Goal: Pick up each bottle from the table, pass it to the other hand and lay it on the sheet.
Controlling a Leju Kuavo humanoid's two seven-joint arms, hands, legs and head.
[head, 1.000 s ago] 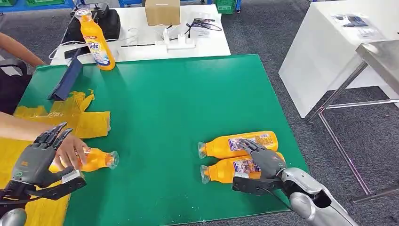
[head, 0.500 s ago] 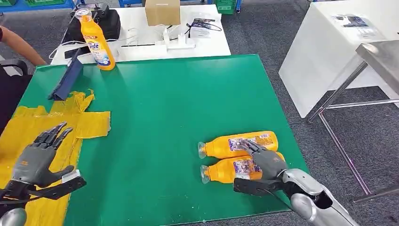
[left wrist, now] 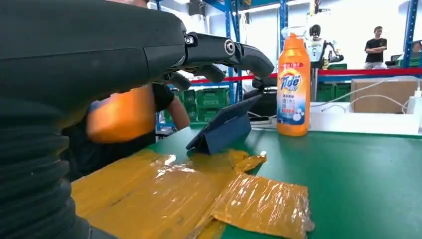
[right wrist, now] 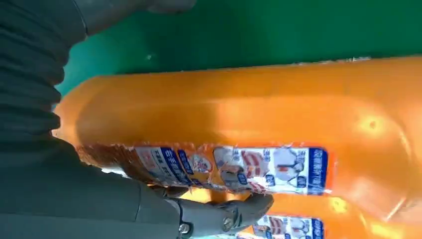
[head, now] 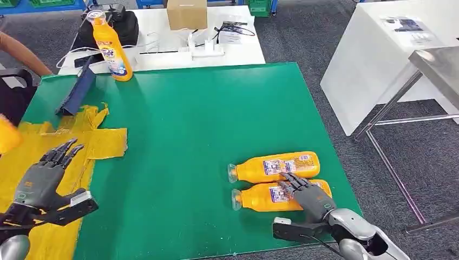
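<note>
Orange bottles (head: 273,167) lie paired under the spread, empty right robot hand (head: 308,195); left robot hand (head: 40,181) splayed over the yellow sheet (head: 103,142).

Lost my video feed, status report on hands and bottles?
Left hand open over the crinkled yellow plastic sheet, empty. Right hand resting on the nearer lying orange bottle, not gripping. Second lying orange bottle alongside. Nothing blocking.

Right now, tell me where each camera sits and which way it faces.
Head view: high, looking down on the green table; left hand and right hand show.
Left wrist view: low, facing across the yellow sheet to the upright Tide bottle; both also in the head view.
Right wrist view: close against the lying orange bottle; fingers below.
</note>
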